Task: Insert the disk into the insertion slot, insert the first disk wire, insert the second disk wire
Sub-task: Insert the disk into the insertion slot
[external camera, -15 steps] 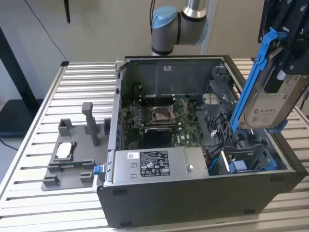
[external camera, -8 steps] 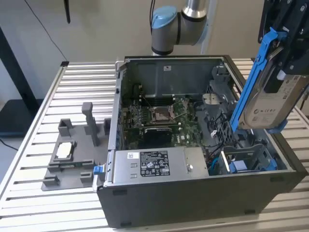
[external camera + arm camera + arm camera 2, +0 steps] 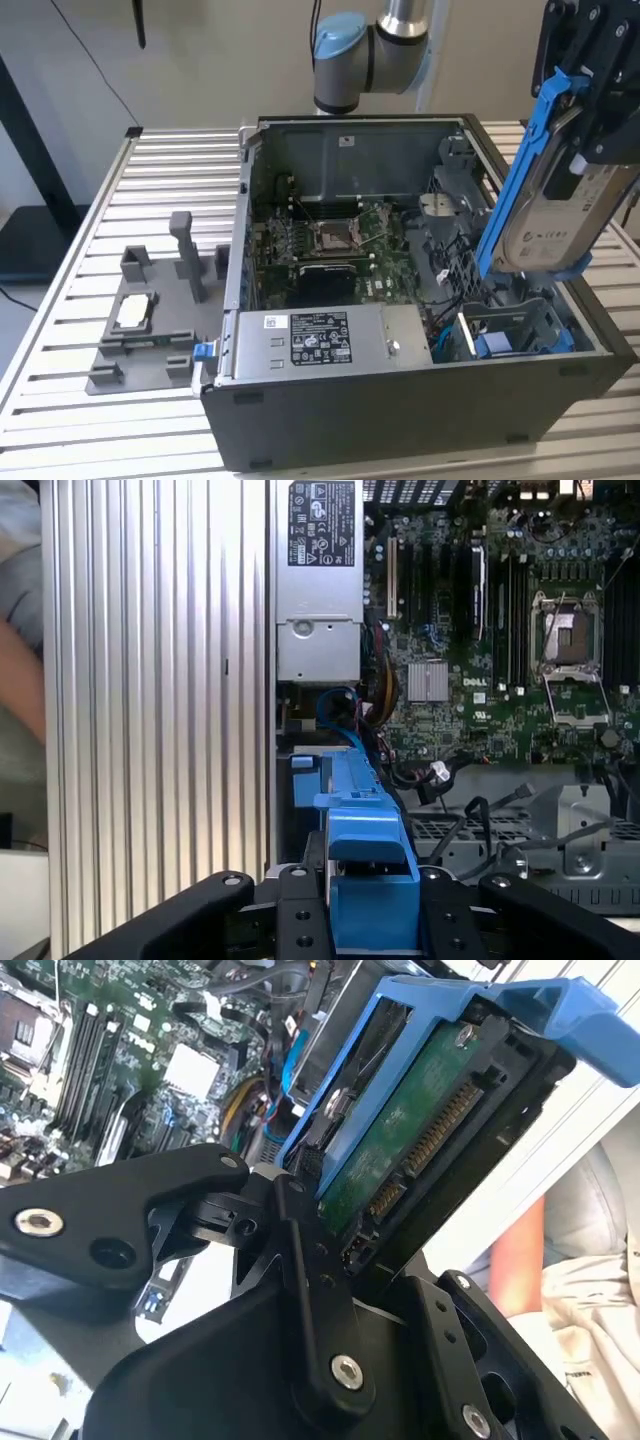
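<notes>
A slatted aluminium table [image 3: 170,160] is occupied by an open computer case [image 3: 400,425], laid on its side. Inside it, a green motherboard [image 3: 330,245] is seen at the middle, and a silver power supply [image 3: 320,345] is set along the near wall. The disk [image 3: 560,225], mounted in a blue carrier [image 3: 520,160], is held tilted in the air above the case's end at the exterior view's right. It is clamped between the fingers of the gripper [image 3: 598,110], which are closed on its sides. The insertion slot [image 3: 510,335], marked by blue rails, lies just below the disk, and the two are apart. In the second wrist view the disk's connector edge [image 3: 425,1145] is exposed.
</notes>
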{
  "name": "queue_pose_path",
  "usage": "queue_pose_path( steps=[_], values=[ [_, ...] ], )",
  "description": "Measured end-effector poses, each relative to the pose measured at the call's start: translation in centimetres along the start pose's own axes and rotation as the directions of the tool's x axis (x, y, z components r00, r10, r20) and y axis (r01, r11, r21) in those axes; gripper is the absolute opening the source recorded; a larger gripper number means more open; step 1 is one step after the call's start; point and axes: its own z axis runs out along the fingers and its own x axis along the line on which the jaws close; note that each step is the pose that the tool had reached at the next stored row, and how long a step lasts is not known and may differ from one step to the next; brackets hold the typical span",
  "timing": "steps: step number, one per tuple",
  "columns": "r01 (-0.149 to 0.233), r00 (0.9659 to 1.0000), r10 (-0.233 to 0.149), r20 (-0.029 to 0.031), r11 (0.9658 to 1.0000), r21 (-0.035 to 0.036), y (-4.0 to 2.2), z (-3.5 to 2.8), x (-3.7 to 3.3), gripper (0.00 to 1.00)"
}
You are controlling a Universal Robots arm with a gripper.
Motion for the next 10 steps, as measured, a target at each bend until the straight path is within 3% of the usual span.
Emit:
queue_pose_path(
  steps=[10],
  values=[
    [0.0,1.0,0.0,0.0001,1.0,0.005,-0.22,1.4,0.01,0.33]
  ],
)
